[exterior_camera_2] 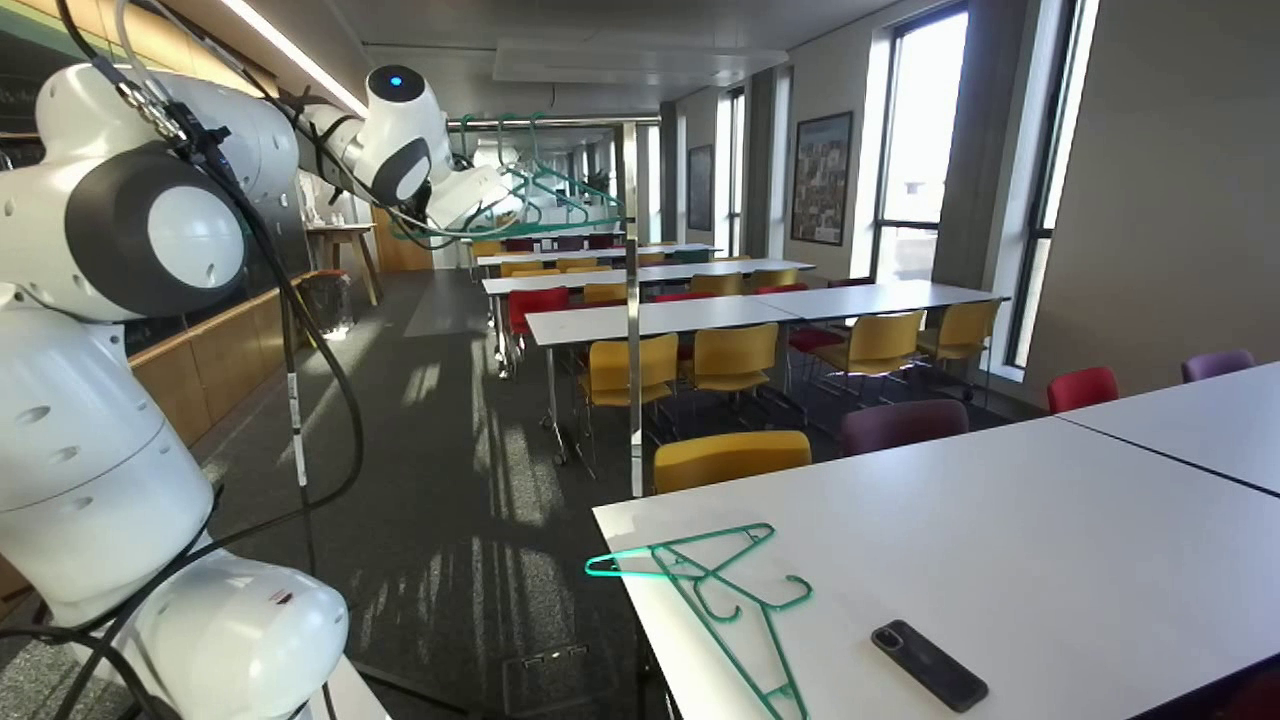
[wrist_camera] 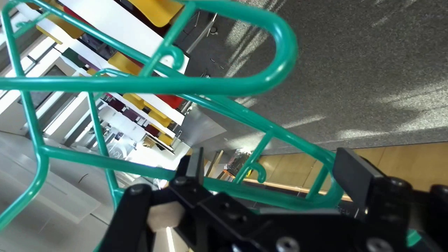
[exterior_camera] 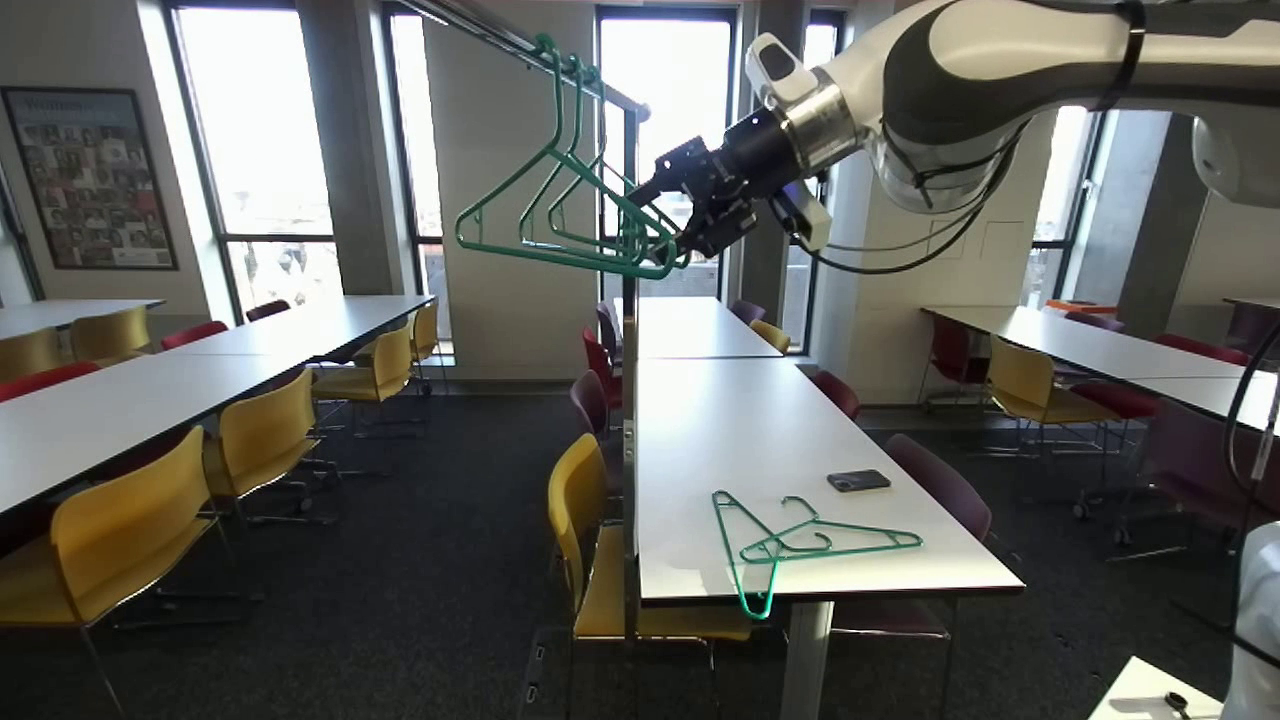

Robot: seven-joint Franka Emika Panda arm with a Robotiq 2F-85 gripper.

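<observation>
Where tool [wrist_camera: 270,159] gapes, hanger [wrist_camera: 245,190] hangs.

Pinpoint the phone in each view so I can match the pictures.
In an exterior view: phone, right of centre, below mid-height.
In an exterior view: phone, right of centre, near the bottom.
Wrist view: not in it.
Shared landmark: hanging green hangers, in all three.

Raised arm [exterior_camera_2: 190,235], fingers [wrist_camera: 353,178] parted wide.
In an exterior view the forearm [exterior_camera: 1060,55] reaches out nearly level, the wrist [exterior_camera: 815,118] slopes downward beyond it, and the fingers slant the same way; the wrist view shows their dark tips well apart.
</observation>
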